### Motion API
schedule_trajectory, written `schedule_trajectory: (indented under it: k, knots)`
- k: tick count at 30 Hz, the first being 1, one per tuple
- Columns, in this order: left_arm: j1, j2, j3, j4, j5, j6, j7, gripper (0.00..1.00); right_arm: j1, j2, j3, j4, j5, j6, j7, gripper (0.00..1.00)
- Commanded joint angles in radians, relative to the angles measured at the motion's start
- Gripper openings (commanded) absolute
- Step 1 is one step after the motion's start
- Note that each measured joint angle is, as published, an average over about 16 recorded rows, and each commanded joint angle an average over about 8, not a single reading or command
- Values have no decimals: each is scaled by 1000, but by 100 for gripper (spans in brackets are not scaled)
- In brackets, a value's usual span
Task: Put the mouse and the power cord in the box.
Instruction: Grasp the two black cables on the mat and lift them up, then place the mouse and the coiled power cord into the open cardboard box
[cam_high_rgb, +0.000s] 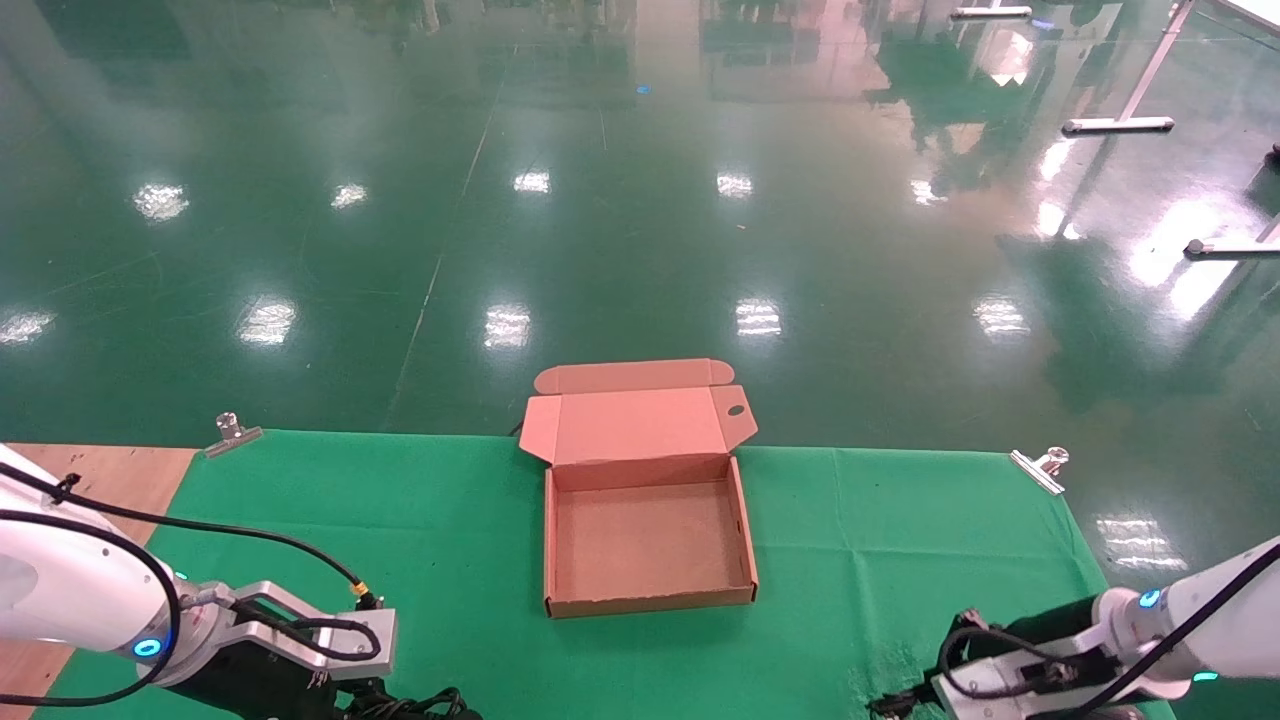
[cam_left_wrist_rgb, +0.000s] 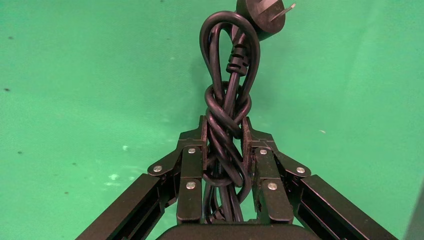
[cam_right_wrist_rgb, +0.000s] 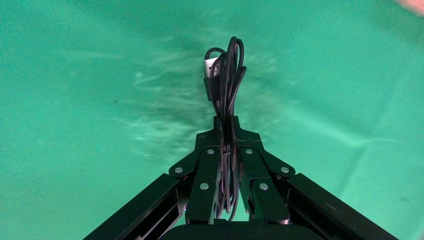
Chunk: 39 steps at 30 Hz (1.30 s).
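Both grippers clamped on cable bundles, box waiting open
The left gripper (cam_left_wrist_rgb: 223, 150) pinches the knotted black power cord (cam_left_wrist_rgb: 227, 100) with its round plug; the right gripper (cam_right_wrist_rgb: 226, 145) grips a thin black looped USB cable (cam_right_wrist_rgb: 226, 75), the mouse itself unseen. Next, I'd judge, carry each to the open brown cardboard box (cam_high_rgb: 647, 535) mid-table on the clipped green cloth (cam_high_rgb: 880, 540), glossy green floor (cam_high_rgb: 640, 200) beyond

Place: a large factory hall or robot test lab.
Floor (cam_high_rgb: 640, 200): glossy green coating, it reflects rows of ceiling lamps.
Table: a green cloth (cam_high_rgb: 880, 560) is fixed with metal clips (cam_high_rgb: 1040, 468).
Background: white metal stand feet (cam_high_rgb: 1117, 125) on the floor at far right.
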<state>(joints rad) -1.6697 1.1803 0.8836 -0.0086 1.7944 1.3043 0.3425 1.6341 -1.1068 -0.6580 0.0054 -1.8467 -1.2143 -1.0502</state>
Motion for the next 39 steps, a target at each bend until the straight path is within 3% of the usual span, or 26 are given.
schedule_trajectory:
  k: [1, 10, 23, 30, 39]
  knots:
    - [-9, -1, 3, -1, 4, 8, 0, 0, 11, 8, 5, 3, 8, -16, -4, 0]
    - [-115, 26, 13, -33, 19, 58, -13, 0, 134, 70, 43, 23, 62, -162, -17, 0]
    - [-346, 115, 0, -116, 4, 115, -65, 0, 338, 119, 76, 55, 111, -343, 26, 0]
    - [-386, 167, -35, -178, -53, 70, -54, 0, 393, 42, 88, 65, 132, -316, 86, 0]
    - [-323, 181, -41, -257, -123, -50, -52, 0, 395, -60, 92, 52, 137, -224, 139, 0]
